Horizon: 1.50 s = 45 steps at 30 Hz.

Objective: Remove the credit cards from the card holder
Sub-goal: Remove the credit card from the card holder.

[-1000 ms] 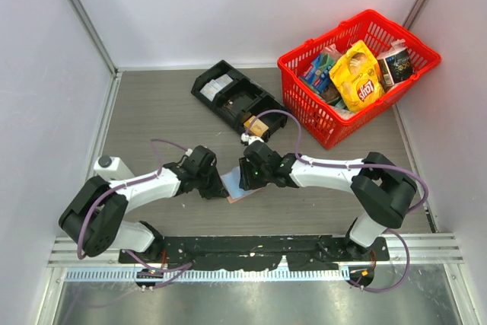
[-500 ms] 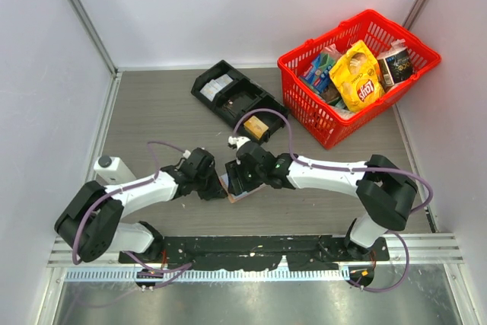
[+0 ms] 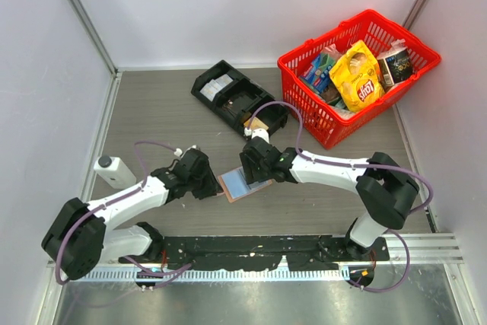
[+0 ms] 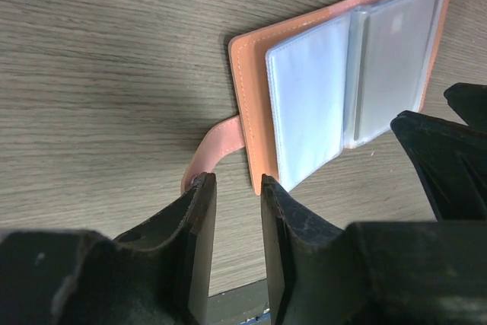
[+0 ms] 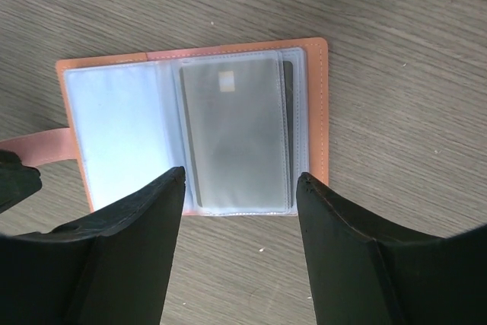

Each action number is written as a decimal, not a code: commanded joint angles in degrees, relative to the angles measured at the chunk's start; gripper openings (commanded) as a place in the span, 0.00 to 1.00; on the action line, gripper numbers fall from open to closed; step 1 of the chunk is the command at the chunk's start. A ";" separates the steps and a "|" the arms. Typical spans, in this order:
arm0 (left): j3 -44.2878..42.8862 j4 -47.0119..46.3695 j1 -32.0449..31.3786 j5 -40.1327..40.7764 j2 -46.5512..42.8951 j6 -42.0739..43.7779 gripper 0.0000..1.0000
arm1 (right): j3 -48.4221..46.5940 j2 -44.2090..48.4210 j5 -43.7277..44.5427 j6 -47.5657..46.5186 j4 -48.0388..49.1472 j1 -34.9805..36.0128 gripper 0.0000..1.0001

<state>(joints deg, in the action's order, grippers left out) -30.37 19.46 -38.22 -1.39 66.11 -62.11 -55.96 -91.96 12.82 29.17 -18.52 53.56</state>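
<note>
- No cards are removed yet. One grey card is seen sleeved inside the card holder, which is laid open on the table between both grippers.
- Left gripper: jaws narrowly parted, nothing clamped.
- Right gripper: jaws spread wide, empty.
- Against a second ago, both jaws are found wider and the holder flatter.

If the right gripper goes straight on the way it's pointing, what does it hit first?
Probably the open card holder: the right gripper, jaws open, points down at its sleeved grey card. Height above it is unclear.
</note>
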 commanded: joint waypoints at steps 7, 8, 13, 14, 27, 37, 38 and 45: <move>-2.41 -5.75 -0.19 -3.18 7.90 0.49 0.29 | 0.59 -3.04 0.19 1.07 1.56 0.40 0.59; -2.33 -5.93 -0.19 -3.27 8.25 0.41 0.28 | 0.68 -3.31 -0.16 1.07 1.65 0.32 0.58; -1.89 -6.19 -0.28 -3.53 8.69 0.14 0.26 | 1.21 -3.40 -1.39 1.24 2.09 0.32 0.47; -1.71 -6.37 -0.37 -3.62 8.78 0.06 0.26 | 1.21 -3.31 -1.48 1.33 2.18 0.32 0.45; -2.15 -7.33 -1.69 -4.41 10.80 -0.30 0.24 | 1.47 -1.38 -4.20 0.80 3.93 0.23 0.26; -1.01 -7.86 -2.04 -3.63 9.22 -1.09 0.23 | -0.98 -3.04 -11.94 0.98 7.98 2.07 0.26; -0.75 -7.86 -1.95 -3.19 8.52 -1.35 0.23 | -1.86 -3.48 -11.94 0.89 7.98 2.42 0.26; 1.80 -7.42 -1.95 -0.11 3.51 -3.11 0.22 | -5.47 -4.19 -16.25 -0.77 6.75 6.38 0.30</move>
<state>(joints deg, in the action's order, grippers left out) -29.98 12.82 -39.92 -4.29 73.28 -63.68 -57.84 -96.05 -0.80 29.89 -13.23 58.19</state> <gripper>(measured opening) 0.225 0.275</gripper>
